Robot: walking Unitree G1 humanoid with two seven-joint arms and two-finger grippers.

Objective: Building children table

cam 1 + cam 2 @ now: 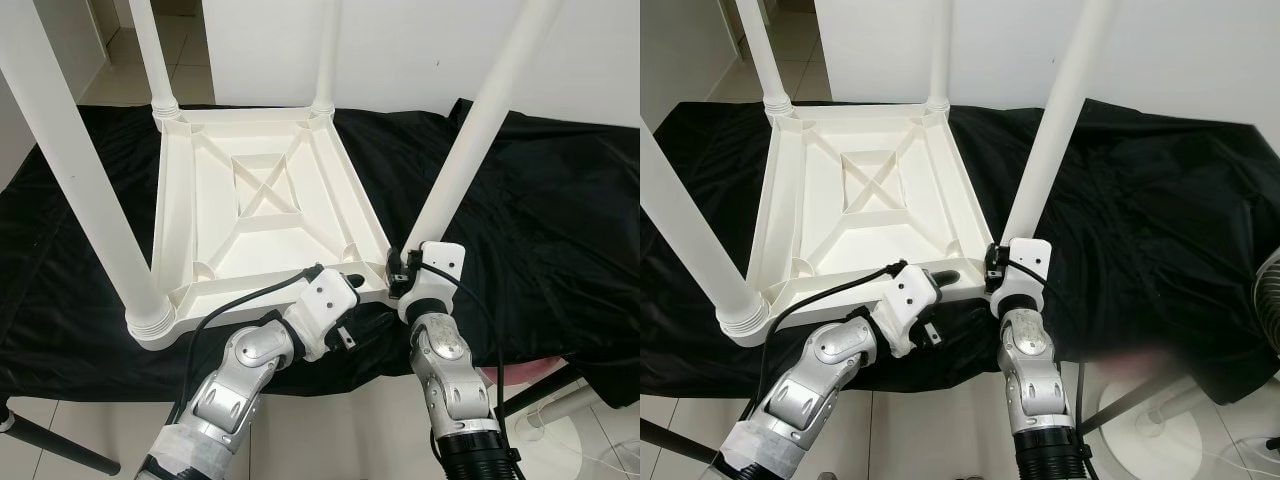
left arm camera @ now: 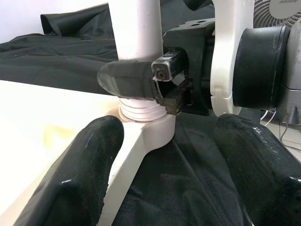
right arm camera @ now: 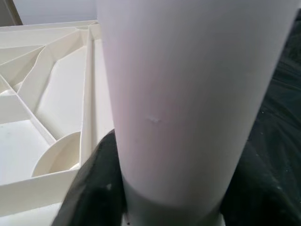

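A white plastic table top (image 1: 250, 215) lies upside down on a black cloth, with its legs standing up from the corners. My right gripper (image 1: 405, 268) is shut on the near-right leg (image 1: 470, 140) just above its socket; in the right wrist view the leg (image 3: 188, 94) sits tight between the black fingers. My left gripper (image 1: 350, 283) is open at the table's near edge beside that corner. In the left wrist view its fingers (image 2: 89, 155) straddle the corner socket (image 2: 150, 132), apart from it, facing the right gripper's finger (image 2: 127, 80).
The black cloth (image 1: 560, 220) covers the work surface, whose front edge is close to me. The near-left leg (image 1: 80, 180) and two far legs (image 1: 150, 50) rise high. A fan (image 1: 1270, 300) and a white round base (image 1: 1150, 420) stand on the tiled floor at the right.
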